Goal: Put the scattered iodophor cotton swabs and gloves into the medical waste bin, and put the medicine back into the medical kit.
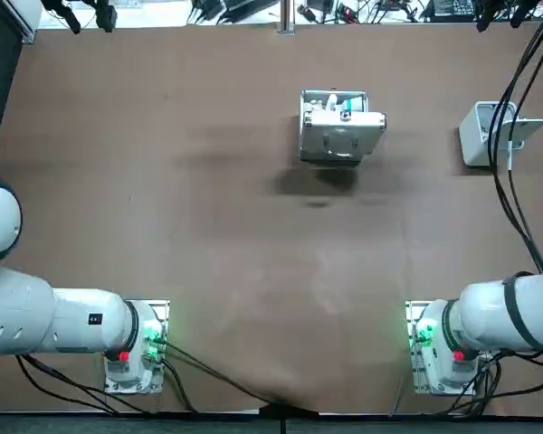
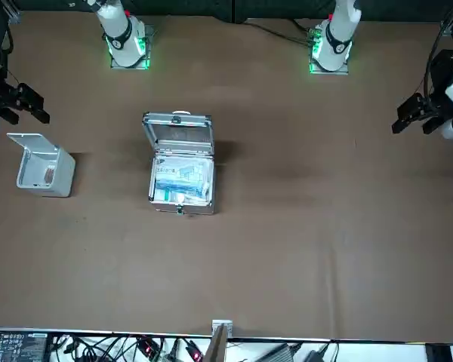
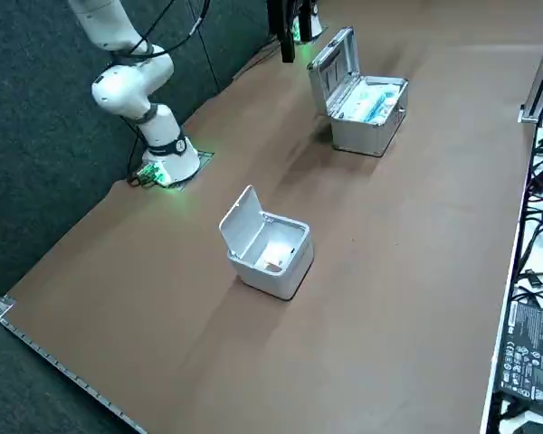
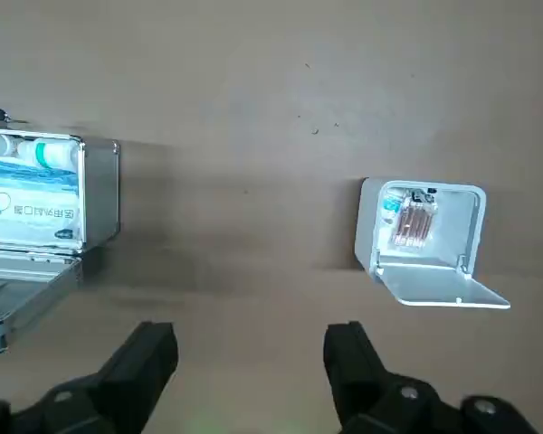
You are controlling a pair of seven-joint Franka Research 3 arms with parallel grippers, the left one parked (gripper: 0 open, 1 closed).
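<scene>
The silver medical kit (image 1: 341, 137) stands open at the far middle of the table, its lid up. Inside lie a blue-printed pack of face masks and white bottles with teal caps (image 4: 18, 152). The white waste bin (image 1: 475, 136) sits to the right with its lid open, and reddish-brown swabs (image 4: 412, 221) lie in it. My right gripper (image 4: 252, 362) hangs high above the table on the near side of the kit (image 4: 100, 194) and bin (image 4: 439, 291), open, with nothing between its fingers. No loose swabs or gloves show on the table.
The right arm's base (image 1: 439, 348) stands at the near right edge, with cables (image 1: 511, 190) running over the bin side. In the front view the kit (image 2: 178, 132) and bin (image 2: 58, 181) stand well apart on the brown tabletop.
</scene>
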